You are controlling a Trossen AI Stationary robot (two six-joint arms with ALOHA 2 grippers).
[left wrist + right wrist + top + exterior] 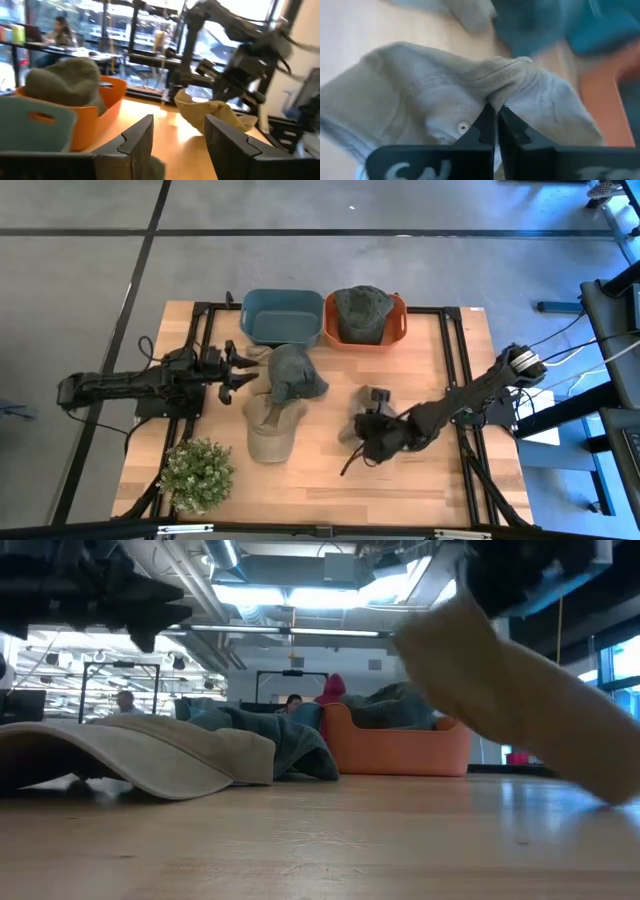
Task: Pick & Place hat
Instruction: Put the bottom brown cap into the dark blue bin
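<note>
Right claw (496, 131) sits at lower centre-right of the high view, its fingers pinched tight on a fold of a tan hat (445, 100). In the low view that hat (520, 710) hangs tilted at the upper right, off the table (320, 840). In the high view it shows only as a small pale patch (360, 423) beside the dark claw (378, 442).

Left claw (243, 373) is at centre-left of the high view, above the table's left part, pointing toward the middle. Its two fingers (135, 145) stand apart with nothing between them.

Four more hats are in sight. A beige hat (272, 430) lies flat on the table, lower centre-left, and a teal hat (295, 372) lies just above it, touching or overlapping it, with a second beige hat partly under the teal one. A dark green hat (362, 313) rests inside the orange bin (398, 332) at the upper centre. Just left of that bin stands a blue bin (280, 315), the two side by side.

A potted plant (197, 472) stands at the lower left corner of the table.

In the low view, people show far behind the table, among them one in a red hood (332, 690).
</note>
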